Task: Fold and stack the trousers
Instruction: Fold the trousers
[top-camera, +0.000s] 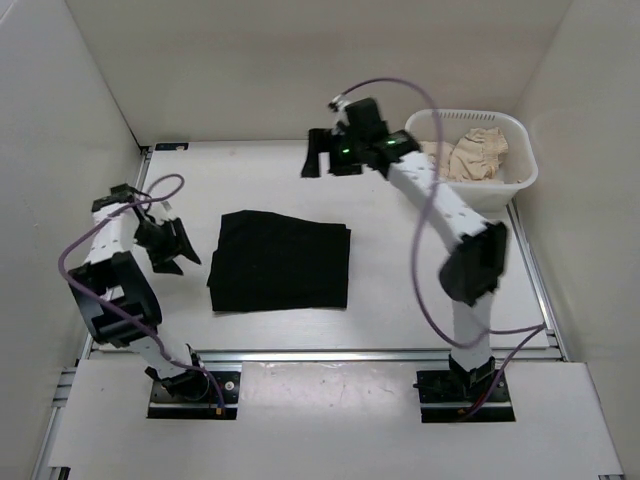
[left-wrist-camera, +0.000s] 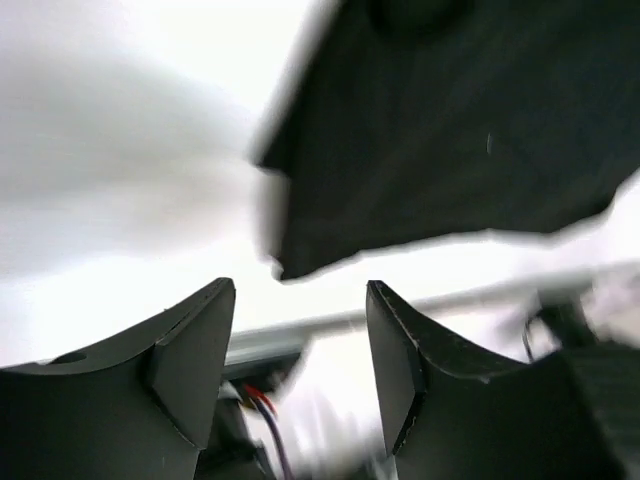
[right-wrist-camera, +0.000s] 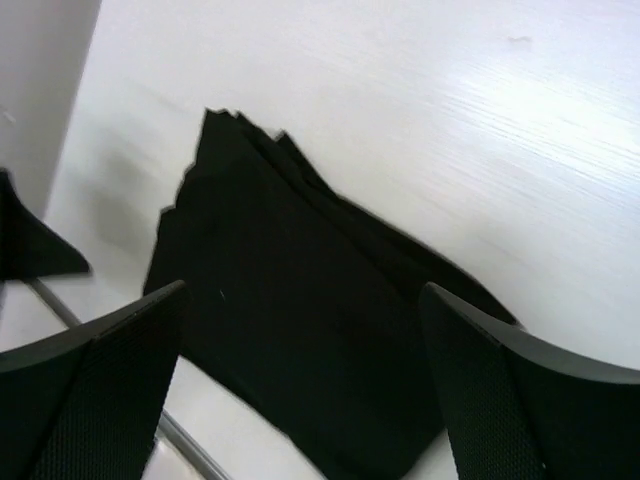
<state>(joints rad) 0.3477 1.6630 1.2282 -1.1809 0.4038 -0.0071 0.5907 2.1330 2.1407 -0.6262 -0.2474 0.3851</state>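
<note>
Left gripper, top view: left gripper (top-camera: 175, 250) has its fingers apart and holds nothing. It hangs just left of the trousers (top-camera: 282, 262), not touching them.
Right gripper, top view: right gripper (top-camera: 322, 165) has its fingers apart and is empty. It sits over the far part of the table (top-camera: 250, 170), beyond the trousers' far right corner.
Trousers, top view: black, folded into a flat, roughly square packet. They lie mid-table, between the two arms.
Basket, top view: white plastic basket (top-camera: 470, 113) in the far right corner. It holds a crumpled beige cloth (top-camera: 478, 150).
Left wrist view: left gripper (left-wrist-camera: 300, 360) is spread and empty. A corner of the trousers (left-wrist-camera: 450, 130) fills the upper right, and the picture is blurred.
Right wrist view: right gripper (right-wrist-camera: 300, 400) is spread wide and empty. The trousers (right-wrist-camera: 300, 300) lie flat on the table (right-wrist-camera: 450, 120), with the layer edges stepped at the far corner.
</note>
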